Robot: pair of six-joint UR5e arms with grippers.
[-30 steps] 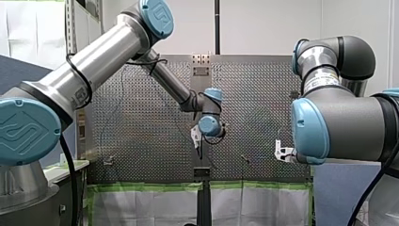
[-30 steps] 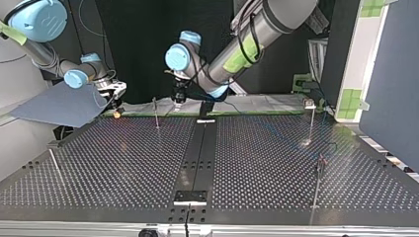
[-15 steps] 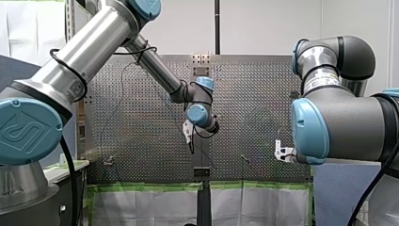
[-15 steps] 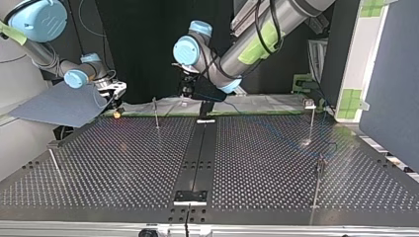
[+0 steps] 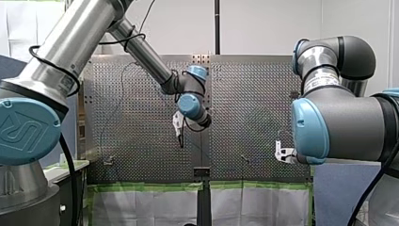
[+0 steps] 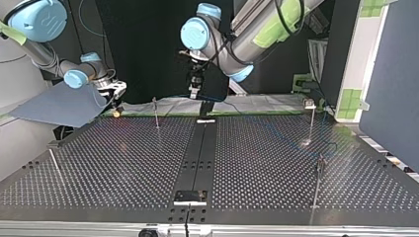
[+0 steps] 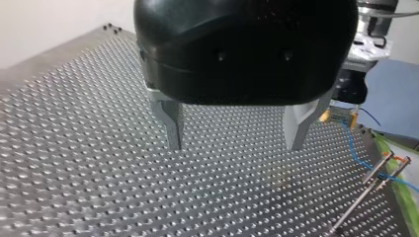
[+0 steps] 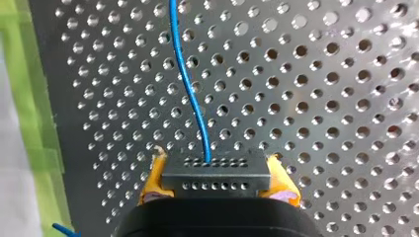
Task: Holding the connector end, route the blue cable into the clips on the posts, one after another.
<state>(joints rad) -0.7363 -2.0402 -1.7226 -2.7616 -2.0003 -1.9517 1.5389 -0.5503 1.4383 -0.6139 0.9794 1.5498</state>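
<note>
Left arm [image 5: 141, 51] raised (fingers [image 7: 170, 123] apart), right fingers [image 8: 152, 182] clamping connector [image 8: 216, 180]

My dark perforated metal panel [image 6: 123, 163] has a smooth black strip [image 6: 197, 153] down its middle. Four thin metal posts [image 6: 156, 114] stand on it, well apart. A thin blue cable [image 7: 352, 146] trails over the holes near the green tape [image 8: 29, 98] at its edge.

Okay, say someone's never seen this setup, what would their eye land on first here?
Probably the blue cable in the right wrist view, running in front of the perforated upright panel into a black connector clamped between the yellow pads of my right gripper. Next, my left gripper, black with metal fingers spread wide and nothing between them, hanging in front of the panel. In the top view, thin posts stand scattered over it.
</note>
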